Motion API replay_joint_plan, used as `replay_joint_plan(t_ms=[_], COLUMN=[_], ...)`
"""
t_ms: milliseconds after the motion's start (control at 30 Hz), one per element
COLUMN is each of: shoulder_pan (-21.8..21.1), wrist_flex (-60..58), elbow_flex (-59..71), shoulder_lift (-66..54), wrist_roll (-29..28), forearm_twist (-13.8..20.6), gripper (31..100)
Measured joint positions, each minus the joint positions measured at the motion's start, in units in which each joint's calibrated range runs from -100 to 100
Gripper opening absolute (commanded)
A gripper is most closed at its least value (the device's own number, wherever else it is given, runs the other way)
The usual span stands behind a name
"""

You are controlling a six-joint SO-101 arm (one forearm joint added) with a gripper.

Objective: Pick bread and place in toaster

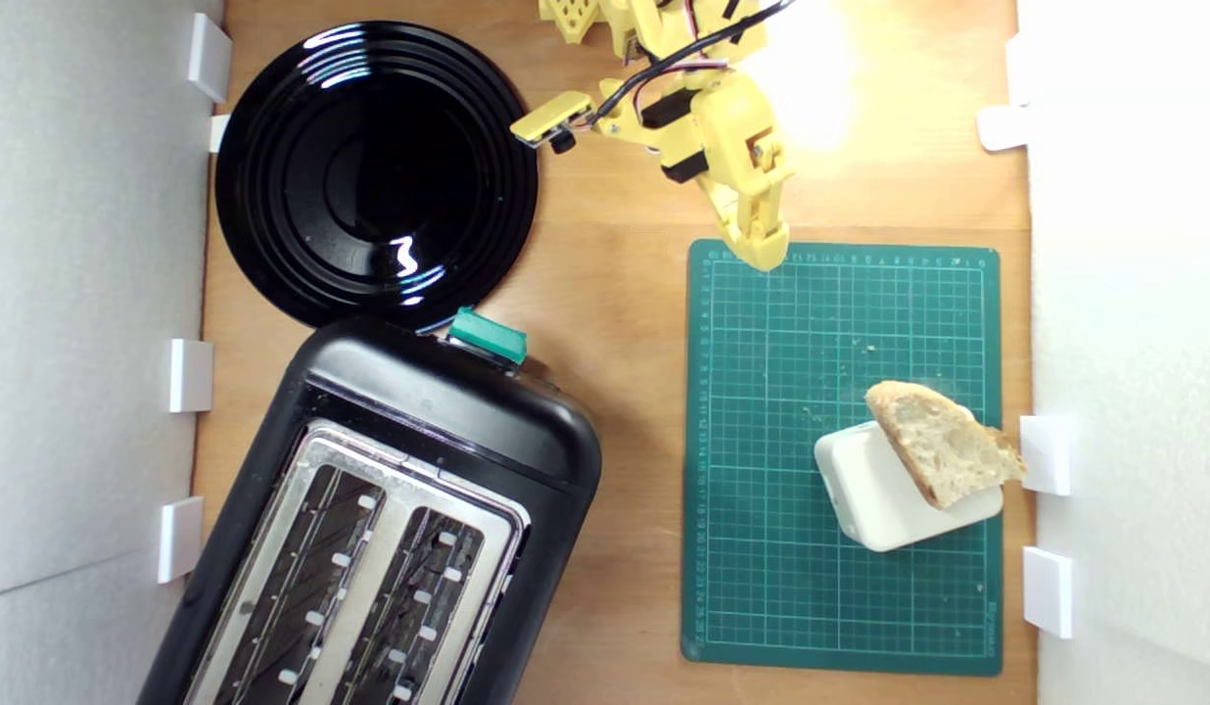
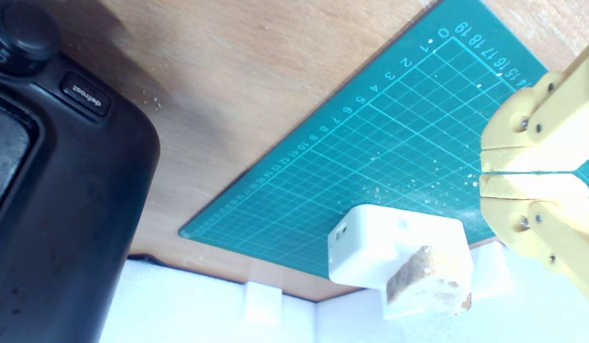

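Overhead | gripper (image 1: pixel 765 257) clenched, empty, above the green mat's (image 1: pixel 781 587) edge | bread (image 1: pixel 943 443) leaned on the white box (image 1: pixel 874 504) | toaster (image 1: pixel 390 529) well apart.

1. The toaster (image 1: pixel 439 431) has a glossy black plastic shell and a shiny metal top;
2. the plate (image 1: pixel 370 166) is glossy black;
3. the counter (image 1: pixel 615 294) is smooth wood;
4. the bread (image 1: pixel 943 441) has rough, porous crumb.

black toaster (image 1: pixel 390 509), green gridded mat (image 1: pixel 840 450), yellowish fingers (image 2: pixel 528 159)
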Motion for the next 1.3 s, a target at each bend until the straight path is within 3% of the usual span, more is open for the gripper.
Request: replay_joint_plan(t_ms=[233,633,1300], shoulder_pan=[-0.9,-1.6,-3.1], wrist_flex=[-14.9,-34.1,-39.9], elbow_flex=[0.0,-0.1,-6.7], shoulder_lift=[15.3,29.1,44.5], wrist_roll=[0.0,0.0,0.1], forearm_twist=[0.1,0.1,0.4], gripper=[33.2,33.2,34.3])
